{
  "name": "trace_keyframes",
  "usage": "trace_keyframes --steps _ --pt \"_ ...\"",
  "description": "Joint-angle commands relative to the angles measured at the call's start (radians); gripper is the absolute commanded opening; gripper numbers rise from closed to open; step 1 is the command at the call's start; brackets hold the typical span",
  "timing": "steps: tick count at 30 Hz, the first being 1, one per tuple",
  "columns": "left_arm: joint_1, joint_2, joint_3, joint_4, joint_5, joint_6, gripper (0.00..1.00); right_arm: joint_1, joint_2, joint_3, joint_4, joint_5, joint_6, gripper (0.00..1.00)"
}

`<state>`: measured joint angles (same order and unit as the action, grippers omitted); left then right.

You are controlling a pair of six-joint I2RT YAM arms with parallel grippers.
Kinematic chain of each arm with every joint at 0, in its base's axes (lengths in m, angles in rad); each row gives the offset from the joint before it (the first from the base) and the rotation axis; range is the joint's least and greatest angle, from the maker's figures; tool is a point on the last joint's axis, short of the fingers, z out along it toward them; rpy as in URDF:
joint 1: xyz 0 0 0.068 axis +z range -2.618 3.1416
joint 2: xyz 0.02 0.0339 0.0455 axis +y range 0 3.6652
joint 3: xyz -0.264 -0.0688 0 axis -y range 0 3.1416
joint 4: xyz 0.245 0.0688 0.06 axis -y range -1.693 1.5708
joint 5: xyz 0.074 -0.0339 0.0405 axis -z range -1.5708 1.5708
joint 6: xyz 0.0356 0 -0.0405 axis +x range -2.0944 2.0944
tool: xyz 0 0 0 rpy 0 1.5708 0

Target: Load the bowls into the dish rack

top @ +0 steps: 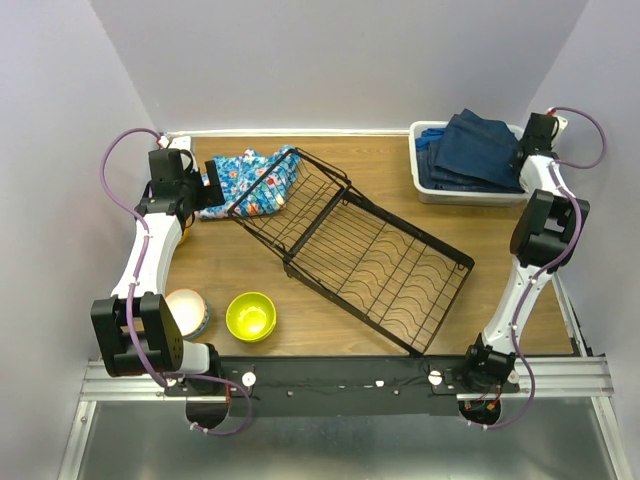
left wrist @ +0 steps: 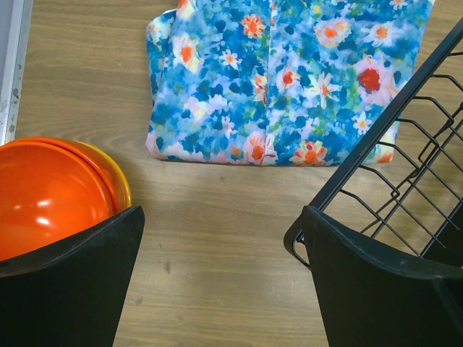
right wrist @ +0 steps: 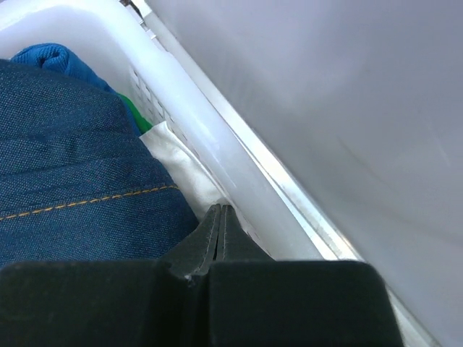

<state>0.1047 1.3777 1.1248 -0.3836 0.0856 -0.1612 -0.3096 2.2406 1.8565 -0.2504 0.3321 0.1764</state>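
My left tool [left wrist: 223, 231], spread wide, hangs over the table [left wrist: 217, 303] between a glossy red-orange bowl [left wrist: 43, 195], nested in a yellow-orange bowl [left wrist: 117, 173], and a corner of the black wire dish rack [left wrist: 391, 110]. My right tool [right wrist: 221, 217], pressed together, hovers above a white basket [right wrist: 195, 130].

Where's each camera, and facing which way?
Top external: overhead from behind, looking down at dish rack and green bowl; both arms show.
Left wrist: on left arm, down at orange bowl, floral cloth; open left pincer shows.
Right wrist: on right arm, at jeans, white basket; shut right pincer shows.
Shared: top and left wrist see rack, cloth.
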Motion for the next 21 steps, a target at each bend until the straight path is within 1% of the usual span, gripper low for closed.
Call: trace_keyframes --steps 1,2,5,6,7,8,9,10,11,12,13,14,15,16,17,18,19,20,21 --pt "0.000 -0.011 0.009 0.020 0.014 0.003 0.99 -0.031 0.028 0.017 0.049 0.058 -0.054 0.01" --pt "0.000 -0.012 0.000 0.028 0.010 0.012 0.98 -0.031 0.021 0.017 0.049 0.050 -0.049 0.01" --pt "0.000 -0.012 -0.002 0.046 -0.035 0.019 0.99 -0.031 -0.068 -0.003 0.042 -0.068 -0.026 0.01" --pt "0.000 -0.012 0.000 0.051 -0.046 0.020 0.98 -0.028 -0.147 -0.040 0.039 -0.164 -0.032 0.01" --pt "0.000 -0.015 0.006 0.061 -0.052 0.019 0.99 -0.023 -0.189 -0.069 0.048 -0.200 -0.029 0.01" --pt "0.000 -0.020 0.010 0.068 -0.043 0.015 0.98 -0.016 -0.244 -0.107 0.066 -0.234 -0.028 0.03" --pt "-0.002 -0.026 0.012 0.069 -0.029 0.015 0.98 0.003 -0.292 -0.200 0.120 -0.319 -0.038 0.18" --pt "-0.003 -0.031 0.015 0.069 -0.020 0.006 0.98 0.015 -0.384 -0.235 0.135 -0.371 -0.087 0.26" --pt "-0.007 -0.032 0.015 0.068 -0.004 0.002 0.99 0.029 -0.424 -0.271 0.143 -0.418 -0.124 0.33" --pt "-0.007 -0.040 0.013 0.065 0.003 -0.001 0.99 0.058 -0.456 -0.304 0.145 -0.562 -0.165 0.43" --pt "-0.010 -0.043 0.012 0.060 0.008 -0.009 0.99 0.067 -0.511 -0.342 0.123 -0.672 -0.270 0.50" --pt "-0.010 -0.049 0.009 0.058 0.016 -0.011 0.99 0.079 -0.521 -0.339 0.075 -0.794 -0.331 0.55" --pt "-0.010 -0.057 0.009 0.057 0.019 -0.012 0.99 0.116 -0.519 -0.323 -0.102 -0.975 -0.398 0.63" --pt "-0.010 -0.058 0.012 0.046 0.020 -0.017 0.99 0.144 -0.509 -0.262 -0.203 -1.016 -0.523 0.66" --pt "-0.010 -0.060 0.027 0.037 0.020 -0.017 0.99 0.174 -0.480 -0.240 -0.292 -1.037 -0.569 0.67" --pt "-0.010 -0.062 0.036 0.028 0.023 -0.014 0.99 0.232 -0.464 -0.218 -0.460 -1.079 -0.618 0.67" --pt "-0.010 -0.060 0.044 0.014 0.025 -0.014 0.99 0.259 -0.455 -0.209 -0.521 -1.097 -0.721 0.68" --pt "-0.010 -0.062 0.056 0.009 0.023 -0.006 0.99 0.283 -0.447 -0.221 -0.567 -1.107 -0.760 0.68" --pt "-0.008 -0.063 0.064 0.009 0.011 0.005 0.99 0.334 -0.444 -0.233 -0.632 -1.101 -0.800 0.68"
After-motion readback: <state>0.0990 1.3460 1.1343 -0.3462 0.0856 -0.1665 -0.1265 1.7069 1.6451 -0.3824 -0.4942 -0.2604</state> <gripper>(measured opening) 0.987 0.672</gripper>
